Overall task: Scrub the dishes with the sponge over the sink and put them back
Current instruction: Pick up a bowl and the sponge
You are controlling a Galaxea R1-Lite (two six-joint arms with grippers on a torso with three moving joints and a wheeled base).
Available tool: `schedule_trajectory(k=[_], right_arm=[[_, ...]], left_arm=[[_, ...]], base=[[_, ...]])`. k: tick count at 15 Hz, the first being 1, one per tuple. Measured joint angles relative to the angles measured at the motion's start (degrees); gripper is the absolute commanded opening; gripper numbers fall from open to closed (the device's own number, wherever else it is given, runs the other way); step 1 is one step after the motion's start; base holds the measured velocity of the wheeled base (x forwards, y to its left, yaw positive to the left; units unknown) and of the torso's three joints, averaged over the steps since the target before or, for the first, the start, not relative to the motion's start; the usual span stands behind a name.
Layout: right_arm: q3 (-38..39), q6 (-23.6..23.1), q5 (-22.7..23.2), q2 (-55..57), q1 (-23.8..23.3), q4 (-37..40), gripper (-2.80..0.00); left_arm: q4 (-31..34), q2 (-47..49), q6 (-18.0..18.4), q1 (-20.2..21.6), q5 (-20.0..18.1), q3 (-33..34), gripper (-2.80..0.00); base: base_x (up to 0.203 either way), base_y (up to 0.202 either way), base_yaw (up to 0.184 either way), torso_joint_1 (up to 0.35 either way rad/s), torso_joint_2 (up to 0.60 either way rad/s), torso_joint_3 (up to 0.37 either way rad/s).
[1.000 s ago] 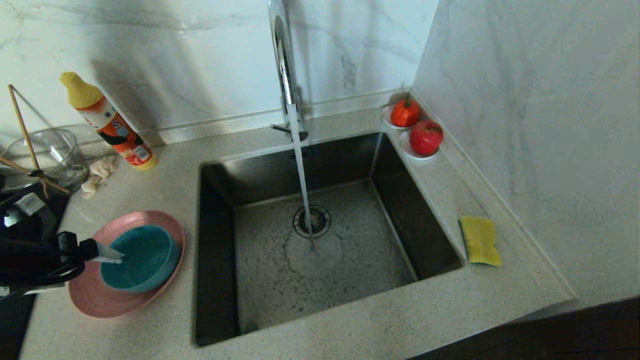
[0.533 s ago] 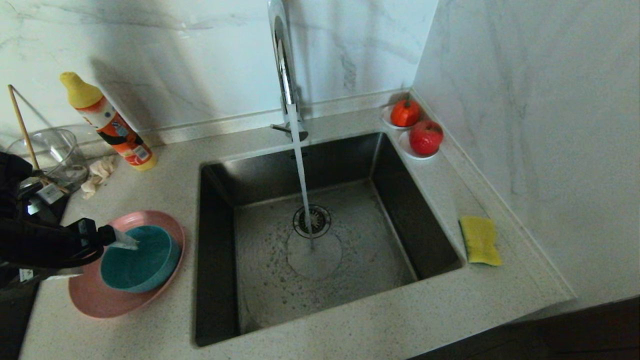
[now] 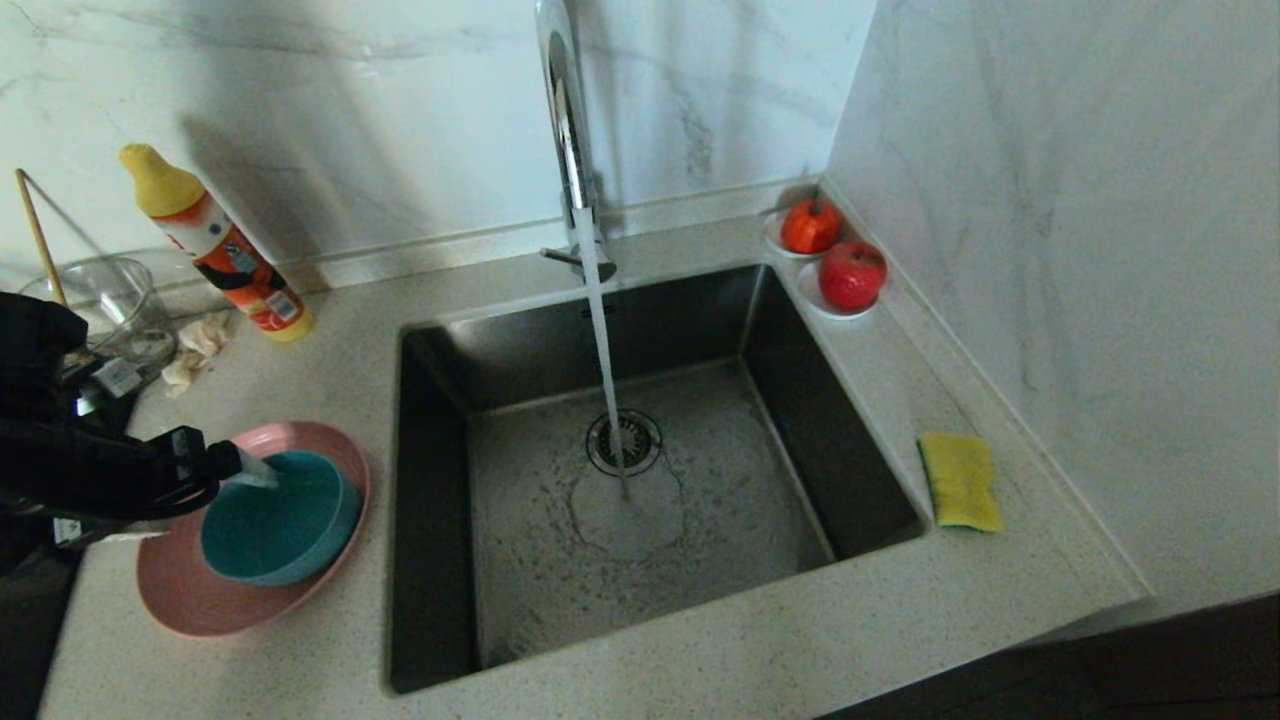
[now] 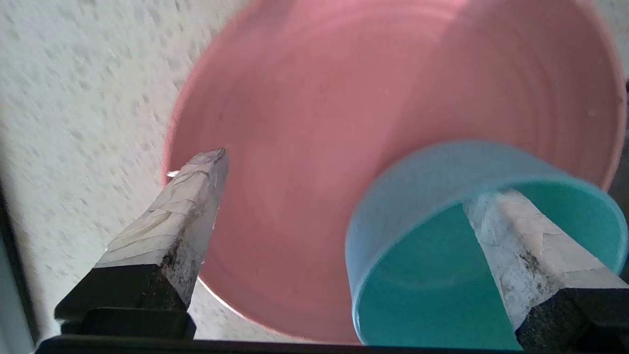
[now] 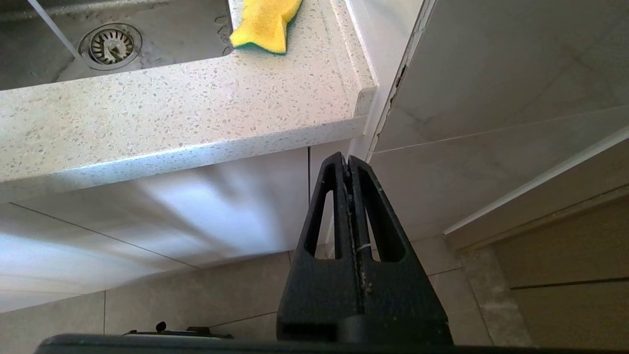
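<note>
Leftmost, the left gripper [image 3: 250, 470] hung over the teal bowl [image 3: 285, 520], its fingers [image 4: 196, 191] spread wide and holding nothing; in the left wrist view one finger stood inside the bowl's rim and the other over the pink plate [image 4: 344, 123]. That bowl sat in the plate on the desk [image 3: 700, 650], just left of the sink [image 3: 640, 470]. Behind them stood a yellow-capped bottle [image 3: 225, 250] and a beige rag [image 3: 198, 348]. Water ran from the chrome tap [image 3: 570, 130] onto the basin floor near the drain [image 3: 624, 442]. Right of the sink, the yellow sponge [image 3: 958, 480] lay flat on the desk. The right gripper [image 5: 350, 164] hung above the desk's height, fingers pressed together on nothing.
</note>
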Motion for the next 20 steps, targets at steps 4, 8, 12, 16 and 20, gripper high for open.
schedule_trajectory(k=[4,8,12,16,20], right_arm=[[0.0,0.01,0.0,0.0,0.0,-0.02,-2.8],[0.0,-0.02,0.02,0.0,0.02,-0.02,-2.8],[0.0,-0.02,0.02,0.0,0.0,0.0,-2.8],[0.0,-0.02,0.02,0.0,0.0,0.0,-2.8],[0.0,-0.02,0.0,0.0,0.0,-0.02,-2.8]], left_arm=[[-0.11,1.0,2.95,-0.41,0.49,-1.0,0.0],[-0.18,1.76,3.52,-1.65,1.93,-1.42,0.0],[-0.18,2.06,3.72,-2.66,2.71,-1.87,0.0],[-0.15,2.33,3.73,-3.63,3.73,-2.54,0.0],[-0.16,2.61,3.61,-3.89,4.62,-2.81,0.0]], base=[[0.0,0.0,0.0,0.0,0.0,0.0],[0.0,0.0,0.0,0.0,0.0,0.0],[0.0,0.0,0.0,0.0,0.0,0.0],[0.0,0.0,0.0,0.0,0.0,0.0],[0.0,0.0,0.0,0.0,0.0,0.0]])
